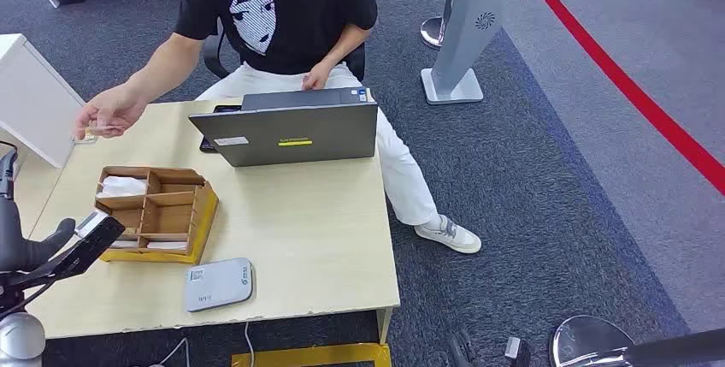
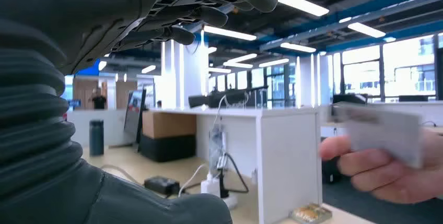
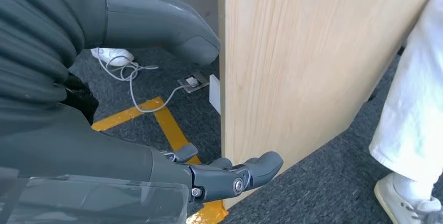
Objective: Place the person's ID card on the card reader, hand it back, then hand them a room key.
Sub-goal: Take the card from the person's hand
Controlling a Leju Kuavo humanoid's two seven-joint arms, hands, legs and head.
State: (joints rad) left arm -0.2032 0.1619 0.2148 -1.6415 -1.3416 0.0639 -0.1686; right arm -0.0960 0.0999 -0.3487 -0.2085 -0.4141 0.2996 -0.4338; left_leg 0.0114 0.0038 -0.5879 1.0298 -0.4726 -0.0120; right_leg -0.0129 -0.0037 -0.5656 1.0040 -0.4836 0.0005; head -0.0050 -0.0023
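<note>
Scene: I stand at a pale wooden desk (image 1: 325,239); a seated person holds out a hand (image 1: 109,110) toward my left side.
ID card: a thin pale card (image 2: 384,130), pinched in the person's fingers, in the air above the desk's far left corner, well apart from the grey card reader (image 1: 219,284) near the desk's front edge.
How it will handle: I judge it light, stiff and slick, with little thickness to catch, so it could slip or twist in a loose hold.
Where to take hold: the free end away from the person's fingers, thumb on one flat face and fingers on the other.
Long axis and pointing: in my left wrist view the card is blurred; its long axis seems to run roughly level, the free end reaching toward my hand, faces near upright.
My left hand: my left hand (image 1: 81,243) hovers beside the wooden organiser tray (image 1: 205,213), fingers (image 2: 209,12) apart from the thumb, holding nothing, short of the card.
My right hand: my right hand (image 3: 230,174) hangs low beside the desk's side panel, fingers loosely curled, holding nothing.
</note>
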